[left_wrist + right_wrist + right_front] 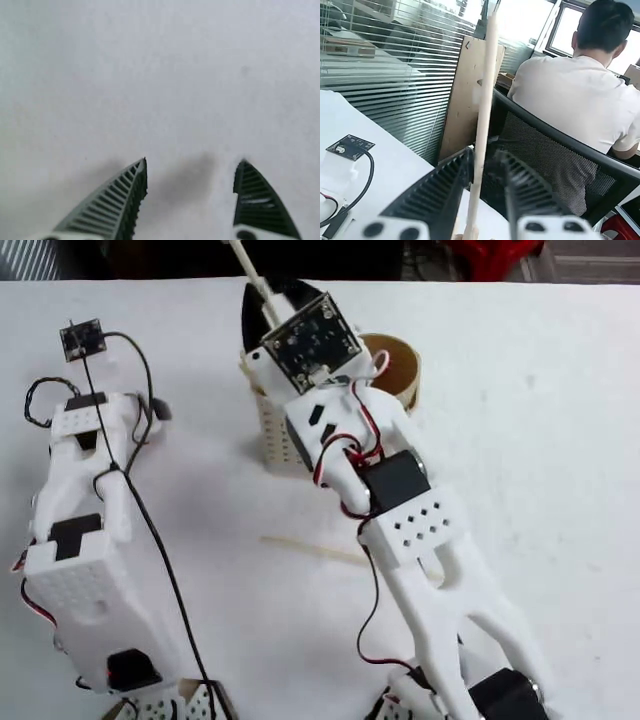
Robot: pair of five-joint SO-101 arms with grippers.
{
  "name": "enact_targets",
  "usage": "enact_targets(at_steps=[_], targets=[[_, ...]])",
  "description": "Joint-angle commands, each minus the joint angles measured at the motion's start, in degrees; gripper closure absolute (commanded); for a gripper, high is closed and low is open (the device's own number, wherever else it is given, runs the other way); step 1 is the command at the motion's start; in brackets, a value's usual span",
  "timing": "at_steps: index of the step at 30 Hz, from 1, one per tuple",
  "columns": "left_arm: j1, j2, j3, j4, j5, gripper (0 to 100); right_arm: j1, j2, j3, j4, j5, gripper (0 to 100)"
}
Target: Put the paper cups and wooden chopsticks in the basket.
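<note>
Over the white table, broad toward three o'clock, the left gripper holds its fingers apart while the right gripper clamps a chopstick.

The white bench is lit brightly and evenly from above, almost washed out in the high view. In the left wrist view, soft grey shadows lie between the jaws, low in the frame. In the right wrist view, daylight from the windows glares at the top.

no readable text or labels anywhere
</note>
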Motion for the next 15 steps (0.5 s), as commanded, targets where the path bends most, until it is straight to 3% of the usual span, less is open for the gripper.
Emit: enact_targets(at_steps=[1, 7, 10, 13, 15], targets=[[0.4, -0.2, -2.4, 0.0, -0.6, 72, 0.6, -0.4, -0.8, 1.4, -0.4, 84.7], [0.4, -0.2, -2.4, 0.1, -0.7, 72, 0.0, -6.6, -0.4, 13.5, -0.4, 93.5], [0.4, -0.2, -2.4, 0.1, -0.7, 72, -1.5, -12.1, -0.3, 26.9, -0.1, 98.2], [0.4, -0.2, -2.5, 0.1, -0.7, 72, -3.6, -16.0, 0.4, 44.4, 0.5, 96.1], [0.4, -0.2, -2.5, 0.0, -0.7, 72, -5.3, -16.5, 2.2, 53.8, 6.2, 92.5]])
